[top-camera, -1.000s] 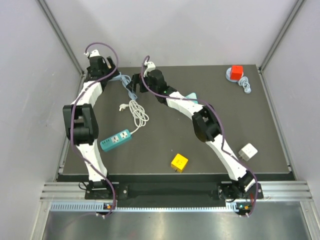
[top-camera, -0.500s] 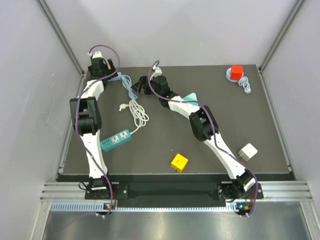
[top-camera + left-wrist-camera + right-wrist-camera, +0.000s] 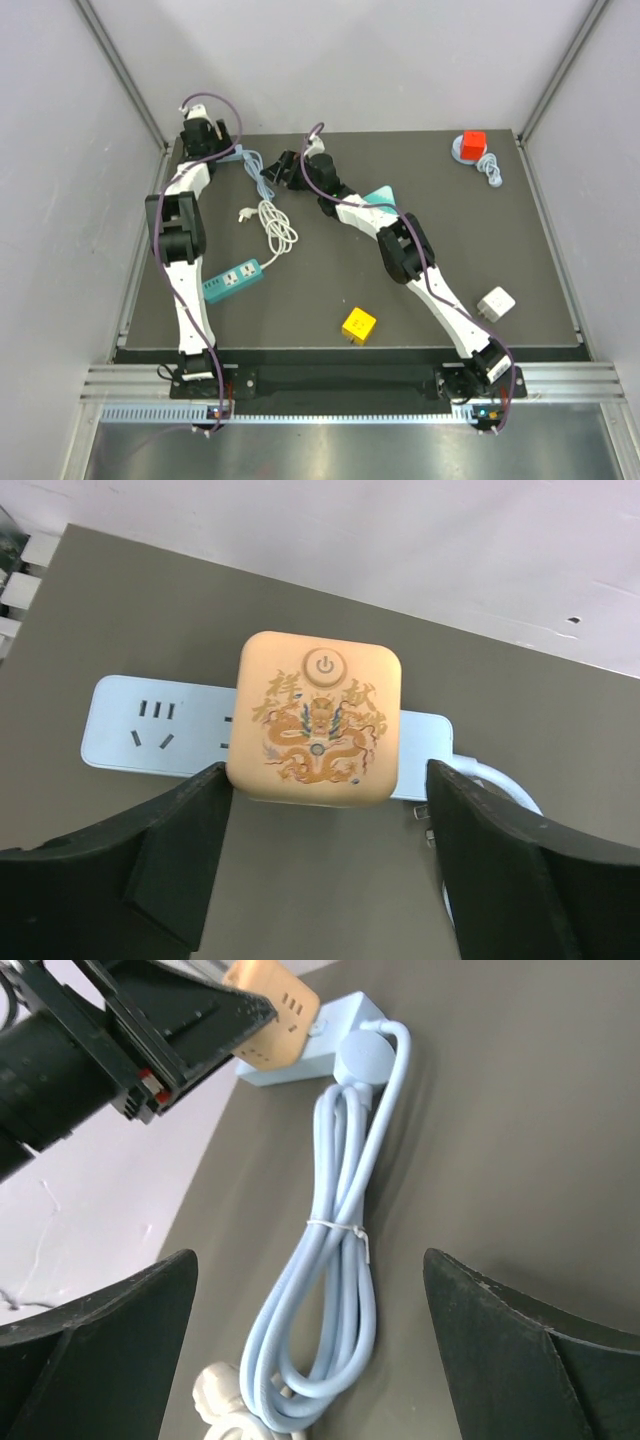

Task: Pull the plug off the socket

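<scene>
**A:** Dark grey matting is covering the table, and pale walls are closing it in on three sides. From above, both arms are reaching toward the far left corner. They are working well apart from the teal power strip, the yellow cube and the white adapter lying nearer the bases.

**B:** What is the left wrist camera showing?

**A:** The orange plug, printed with a dragon and a power symbol, is sitting pushed into the pale blue power strip. The left gripper is hanging over it with its fingers spread wide, one on each side of the plug. They are not clamping it.

**B:** And the right wrist camera?

**A:** The right gripper is gaping just as wide and gripping nothing. It is hovering above the coiled pale blue cable, which is running from that strip.

**B:** So how far along is the job?

**A:** I am judging it early. The left fingers are bracketing the plug, but nothing is being held and the plug is not yet out. Closing on it and drawing it free are both remaining, perhaps with the right gripper steadying the strip.
</scene>
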{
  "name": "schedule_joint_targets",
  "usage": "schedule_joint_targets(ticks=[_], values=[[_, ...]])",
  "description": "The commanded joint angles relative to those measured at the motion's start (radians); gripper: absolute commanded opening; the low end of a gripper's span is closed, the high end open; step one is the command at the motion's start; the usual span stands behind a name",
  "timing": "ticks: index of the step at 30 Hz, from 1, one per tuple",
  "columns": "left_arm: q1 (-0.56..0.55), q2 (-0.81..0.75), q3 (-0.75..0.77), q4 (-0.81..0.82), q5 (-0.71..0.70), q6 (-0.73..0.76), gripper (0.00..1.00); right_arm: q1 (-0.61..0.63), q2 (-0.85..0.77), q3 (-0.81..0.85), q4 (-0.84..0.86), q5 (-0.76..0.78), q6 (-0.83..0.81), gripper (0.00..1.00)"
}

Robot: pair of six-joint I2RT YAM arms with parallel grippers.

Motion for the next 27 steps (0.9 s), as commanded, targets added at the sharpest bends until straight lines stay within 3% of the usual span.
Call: schedule_joint_targets(ticks=[1, 10, 14, 16, 17, 18, 27], values=[[0.007, 0.001, 0.041, 0.084, 0.001, 0.033, 0.8, 0.014, 0.02, 0.059, 0.066, 0.007, 0.045, 0.93], [0.007, 0.014, 0.034, 0.095, -0.041, 0.058, 0.56, 0.021, 0.014, 0.067, 0.061, 0.015, 0.041, 0.93], [0.004, 0.009, 0.031, 0.089, -0.029, 0.056, 0.4, 0.023, 0.011, 0.068, 0.058, 0.016, 0.033, 0.92], [-0.001, -0.011, 0.015, 0.078, -0.017, 0.059, 0.2, 0.023, 0.011, 0.071, 0.056, 0.018, 0.033, 0.93], [-0.007, -0.023, 0.004, 0.075, -0.02, 0.07, 0.15, 0.023, 0.012, 0.074, 0.053, 0.019, 0.035, 0.93], [-0.012, -0.037, -0.01, 0.074, -0.029, 0.075, 0.02, 0.023, 0.014, 0.076, 0.053, 0.019, 0.038, 0.93], [-0.035, -0.251, -0.28, 0.098, -0.045, 0.01, 0.0, 0.037, 0.038, 0.09, 0.061, 0.036, 0.055, 0.88]])
